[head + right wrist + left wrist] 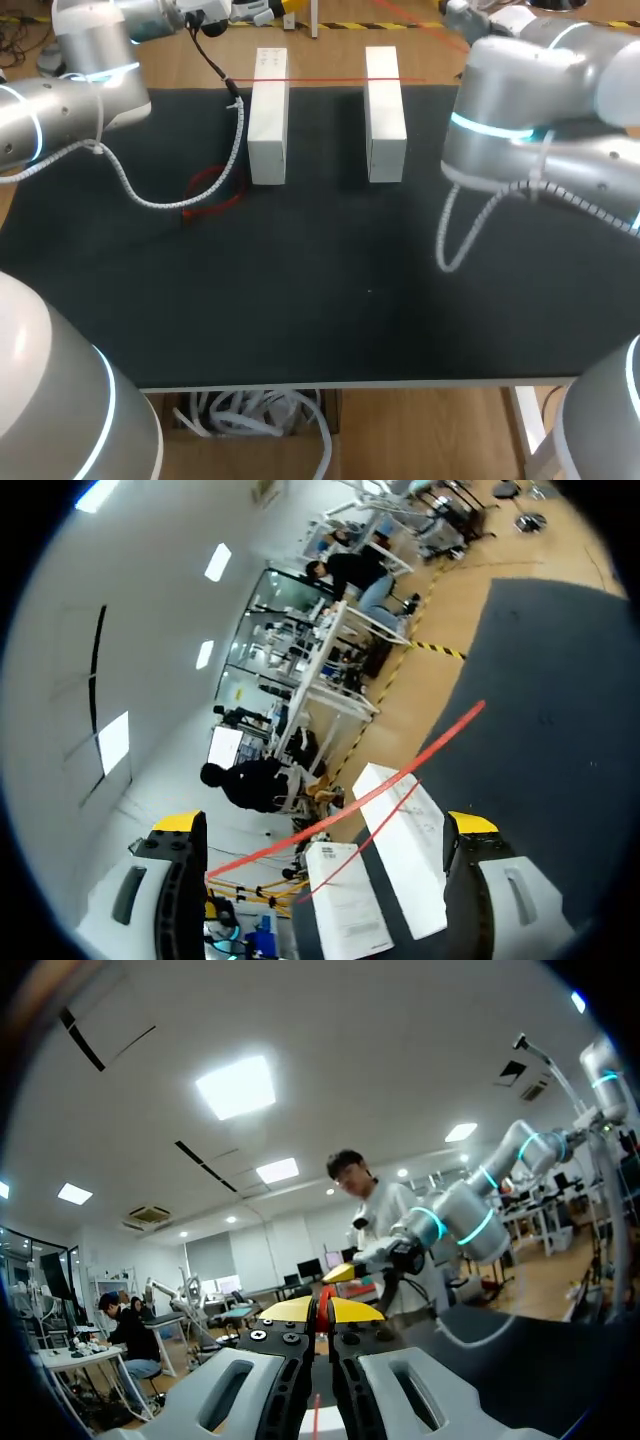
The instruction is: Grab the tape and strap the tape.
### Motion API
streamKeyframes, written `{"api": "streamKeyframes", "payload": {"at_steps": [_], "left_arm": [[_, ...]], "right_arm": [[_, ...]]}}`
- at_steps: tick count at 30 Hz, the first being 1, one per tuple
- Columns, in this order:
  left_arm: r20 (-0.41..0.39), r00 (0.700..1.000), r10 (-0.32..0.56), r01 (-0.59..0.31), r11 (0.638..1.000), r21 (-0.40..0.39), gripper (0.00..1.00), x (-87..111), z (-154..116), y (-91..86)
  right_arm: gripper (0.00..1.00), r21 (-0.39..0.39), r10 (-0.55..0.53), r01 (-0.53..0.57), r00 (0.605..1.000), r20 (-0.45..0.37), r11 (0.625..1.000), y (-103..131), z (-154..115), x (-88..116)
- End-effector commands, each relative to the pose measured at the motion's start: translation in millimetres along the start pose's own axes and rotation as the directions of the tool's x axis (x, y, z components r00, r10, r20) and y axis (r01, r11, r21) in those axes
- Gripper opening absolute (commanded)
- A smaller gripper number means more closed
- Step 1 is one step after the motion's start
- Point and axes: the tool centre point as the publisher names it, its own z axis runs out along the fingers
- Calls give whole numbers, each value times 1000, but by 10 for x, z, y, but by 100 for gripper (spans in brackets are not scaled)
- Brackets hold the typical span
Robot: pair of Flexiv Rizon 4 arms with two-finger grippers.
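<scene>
The grab looks done on one side only. The left claw (320,1310) is clenched, its yellow tips pressed together, and a sliver of red shows between them, so it appears to be gripping the tape (330,80), though that view is too cramped to be sure.

From there the tape runs as a thin, taut red line across the tops of the left white block (268,120) and the right white block (385,100), which stand upright and apart at the far side of the tabletop (350,300). A red loop (215,190), probably more of the same tape, lies flat on the tabletop just beside the left white block.

The right claw (325,825) is released, with its fingers spread wide. The stretched tape crosses the gap between them, ahead of the tips and above the blocks, touching neither finger.

What seems left is for the right claw to take hold of the strand and for the strapping itself to be finished. Nothing shows the tape fastened down yet.
</scene>
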Motion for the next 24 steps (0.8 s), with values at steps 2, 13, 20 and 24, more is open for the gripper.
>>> {"api": "streamKeyframes", "payload": {"at_steps": [2, 13, 20, 24], "left_arm": [[-1, 1000, 2, -2, 1000, 4, 0, -5, 0, 15], [-1, 1000, 2, -2, 1000, 4, 0, -5, 0, 15], [-1, 1000, 2, -2, 1000, 4, 0, -5, 0, 15], [-1, 1000, 2, -2, 1000, 4, 0, -5, 0, 15]], "right_arm": [[100, -56, -313, 308, 924, -219, 950, -29, -5, -86], [100, -60, -305, 299, 928, -214, 952, -31, -6, -80], [100, -18, -133, 133, 991, 32, 991, -1, 86, -212], [100, -24, -23, 25, 994, 108, 999, 11, 93, -265]]}}
